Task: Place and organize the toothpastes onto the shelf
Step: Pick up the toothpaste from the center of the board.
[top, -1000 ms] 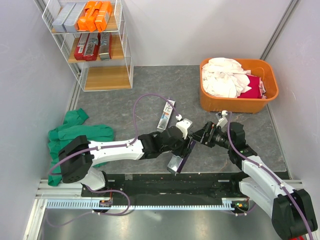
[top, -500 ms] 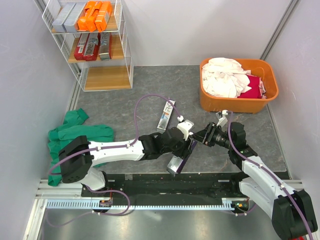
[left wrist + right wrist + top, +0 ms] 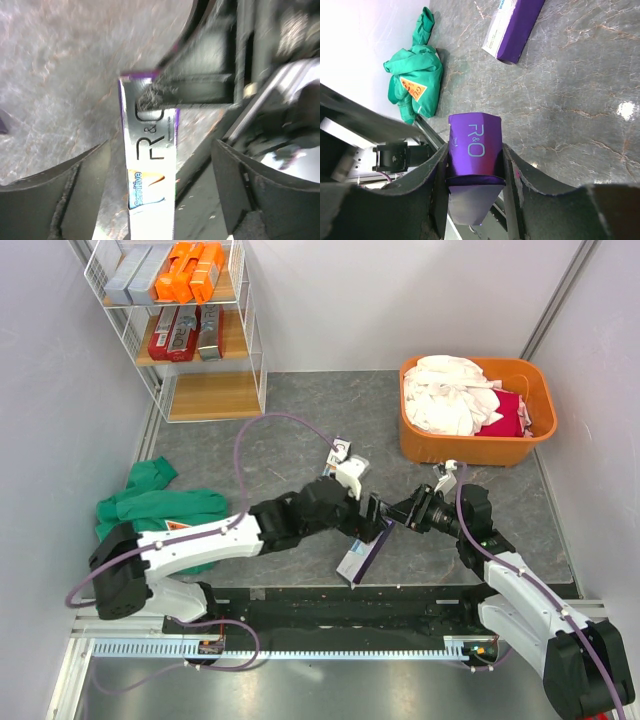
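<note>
Only the right wrist view makes the grip plain: the purple end of the long white-and-purple "R&O" toothpaste carton is clamped between the fingers of the right gripper. In the left wrist view the left gripper is seen spread wide, either side of that carton and clear of it. From above, a second like carton is largely hidden by the left arm. The tall white wire shelf, well apart at far left, holds silver-grey, orange and red cartons; a crumpled green cloth lies at near left
</note>
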